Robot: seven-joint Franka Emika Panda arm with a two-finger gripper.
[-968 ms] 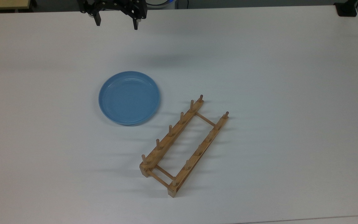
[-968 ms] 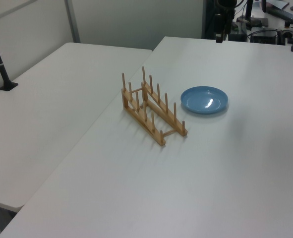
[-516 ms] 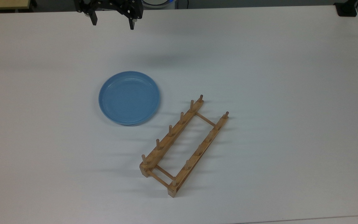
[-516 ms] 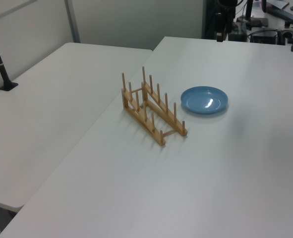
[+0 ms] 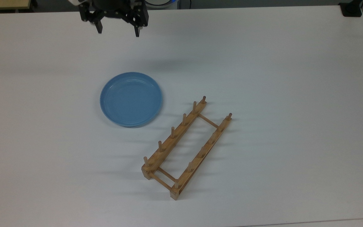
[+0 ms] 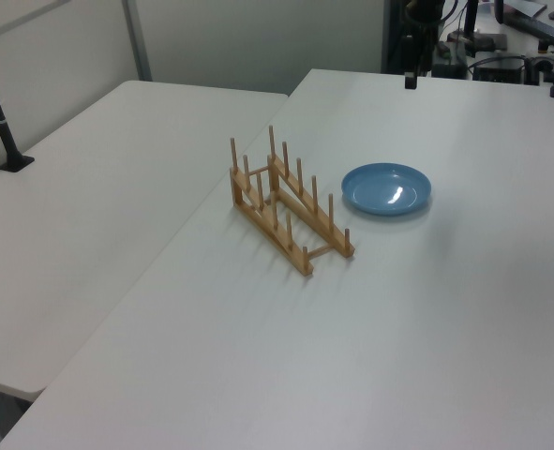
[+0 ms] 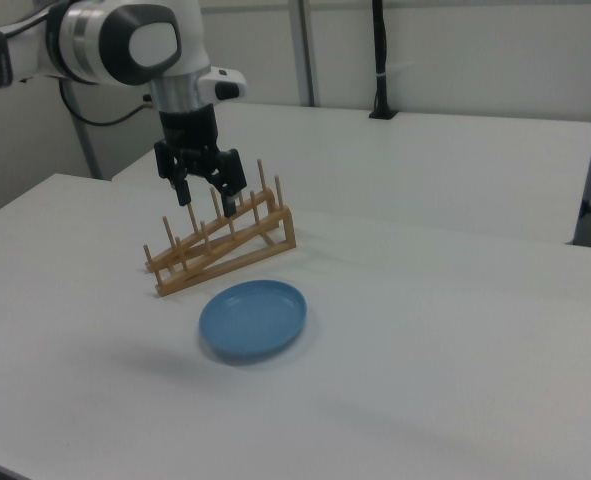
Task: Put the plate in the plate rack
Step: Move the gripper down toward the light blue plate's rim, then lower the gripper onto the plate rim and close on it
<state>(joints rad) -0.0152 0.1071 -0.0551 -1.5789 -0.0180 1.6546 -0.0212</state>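
While gripper (image 5: 118, 31) hangs wide open and empty above table, apparently well short of plate (image 5: 131, 99), step is approach; next: descend to rim, rack (image 5: 186, 148) unloaded.

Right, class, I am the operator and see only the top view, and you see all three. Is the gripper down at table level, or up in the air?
Observer: Up in the air. In the right view the open gripper hangs well above the table, higher than the plate.
Operator: Does the plate lie flat, or is one edge propped up?
Observer: Flat. The left view shows its whole base on the table, beside the plate rack and not leaning on it.
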